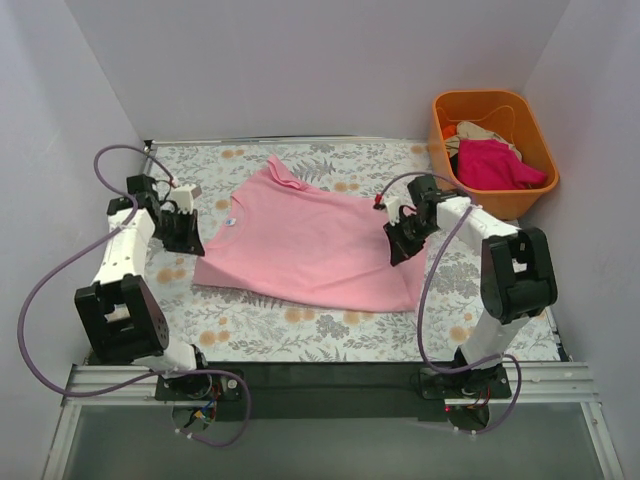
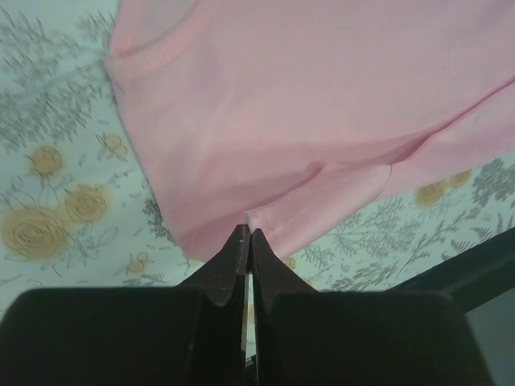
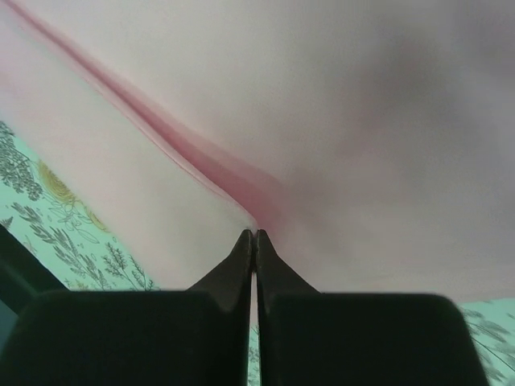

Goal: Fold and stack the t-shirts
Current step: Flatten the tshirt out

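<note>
The pink shirt [image 1: 310, 245] lies spread mid-table. The left gripper [image 2: 248, 235] is clenched on its left edge, and the right gripper [image 3: 255, 235] is clenched on a crease at its right. The tub [image 1: 505, 203] in the far right corner holds a magenta shirt [image 1: 495, 165] and a cream shirt [image 1: 478, 131].

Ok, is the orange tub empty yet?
Not empty. The top view shows a crumpled magenta t-shirt and a cream one lying in the orange tub; whether more lie beneath, cannot tell.
</note>
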Tool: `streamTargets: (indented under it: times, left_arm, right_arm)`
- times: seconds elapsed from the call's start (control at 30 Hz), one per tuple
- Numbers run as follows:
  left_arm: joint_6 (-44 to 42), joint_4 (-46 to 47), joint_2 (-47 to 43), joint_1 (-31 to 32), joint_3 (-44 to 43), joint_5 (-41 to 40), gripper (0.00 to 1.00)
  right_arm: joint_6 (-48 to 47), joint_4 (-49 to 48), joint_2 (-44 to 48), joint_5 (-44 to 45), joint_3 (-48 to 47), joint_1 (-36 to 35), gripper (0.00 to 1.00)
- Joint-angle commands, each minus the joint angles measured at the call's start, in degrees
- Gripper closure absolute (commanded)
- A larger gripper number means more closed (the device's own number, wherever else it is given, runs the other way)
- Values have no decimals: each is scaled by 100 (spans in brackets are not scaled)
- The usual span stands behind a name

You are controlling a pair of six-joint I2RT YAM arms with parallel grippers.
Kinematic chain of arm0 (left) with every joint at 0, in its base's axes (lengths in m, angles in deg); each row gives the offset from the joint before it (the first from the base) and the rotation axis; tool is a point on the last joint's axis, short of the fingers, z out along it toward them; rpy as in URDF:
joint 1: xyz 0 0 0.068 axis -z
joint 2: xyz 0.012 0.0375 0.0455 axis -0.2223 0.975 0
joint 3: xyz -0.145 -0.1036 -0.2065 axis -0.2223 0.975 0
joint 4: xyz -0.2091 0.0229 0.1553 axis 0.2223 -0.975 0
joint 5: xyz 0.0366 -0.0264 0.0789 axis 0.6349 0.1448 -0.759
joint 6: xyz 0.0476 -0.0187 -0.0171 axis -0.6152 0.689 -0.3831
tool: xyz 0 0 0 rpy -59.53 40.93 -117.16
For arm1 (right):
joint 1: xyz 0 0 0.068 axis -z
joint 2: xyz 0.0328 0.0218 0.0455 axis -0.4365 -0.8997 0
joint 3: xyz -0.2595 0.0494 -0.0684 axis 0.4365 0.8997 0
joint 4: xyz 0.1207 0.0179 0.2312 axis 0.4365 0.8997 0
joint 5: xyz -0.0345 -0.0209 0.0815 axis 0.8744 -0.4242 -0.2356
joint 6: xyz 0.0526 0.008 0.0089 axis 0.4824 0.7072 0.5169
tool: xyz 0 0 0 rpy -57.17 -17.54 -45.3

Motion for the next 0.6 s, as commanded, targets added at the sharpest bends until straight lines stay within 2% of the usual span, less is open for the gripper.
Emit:
streamTargets:
  times: [0.0,0.17,0.2,0.23,0.33,0.43,0.57]
  left_arm:
    - [598,47,172,-11,-1017,521,100]
    - [1582,363,725,-19,-2582,716,100]
    - [1853,416,796,-28,-3124,716,100]
    - [1969,425,884,-28,-3399,690,100]
    - [2234,294,1008,-54,-4428,620,100]
    - [2313,380,605,-99,-4763,470,100]
    - [2357,995,-607,-116,-4247,-248,100]
  right_arm:
    - [-130,28,740,93,-961,41,99]
    - [-236,73,978,461,-2298,155,99]
    - [-236,108,987,506,-2518,172,99]
    - [-236,134,996,550,-2947,190,99]
    - [-367,161,1180,848,-3424,252,99]
    - [-455,152,1566,902,-3662,471,99]
    - [-499,3,2522,893,-3830,638,99]
